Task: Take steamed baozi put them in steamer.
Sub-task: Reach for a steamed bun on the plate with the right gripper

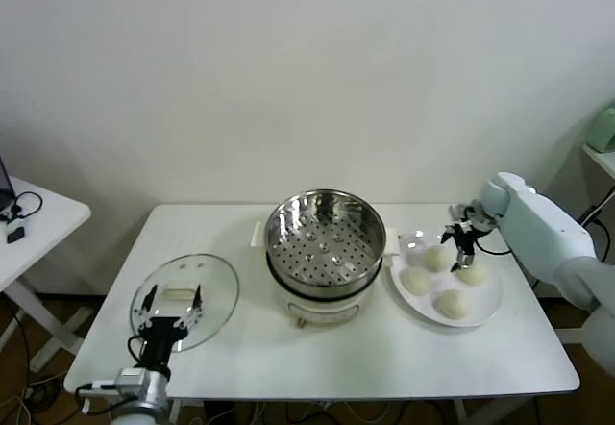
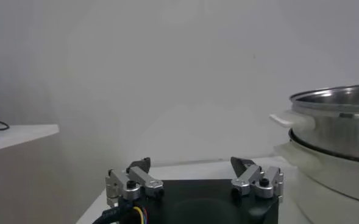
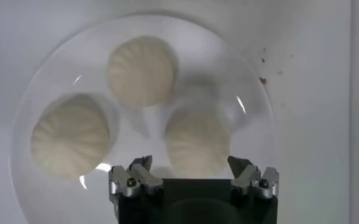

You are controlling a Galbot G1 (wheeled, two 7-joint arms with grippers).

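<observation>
Four baozi [image 1: 444,281] lie on a white plate [image 1: 490,300] at the right side of the white surface [image 1: 317,348], just right of the steamer [image 1: 325,237]. In the head view the right pincer [image 1: 464,242] covers part of the rear buns, so where one ends and the next begins is hard to make out there. The right wrist view shows only three buns [image 3: 141,70], and the nearest of them [image 3: 197,143] is cut off at its near edge by the pincer's [image 3: 191,167] black body; the fourth is all but hidden behind that body. The steamer sits mid-surface on a white cooker base [image 1: 322,305], its perforated floor bare; from the left wrist view only its rim and wall [image 2: 337,119] show at the frame's edge. A glass lid [image 1: 184,300] lies flat at the left side of the surface, well apart from the plate, and a second white table [image 1: 38,218] stands further left, cut off by the frame. The right pincer hangs over the plate with its fingers [image 3: 135,176] spread apart, holding nothing, the nearest bun between them and below; whether they touch it cannot be told. The left pincer [image 1: 170,312] waits over the lid, fingers [image 2: 136,176] likewise apart and empty.
</observation>
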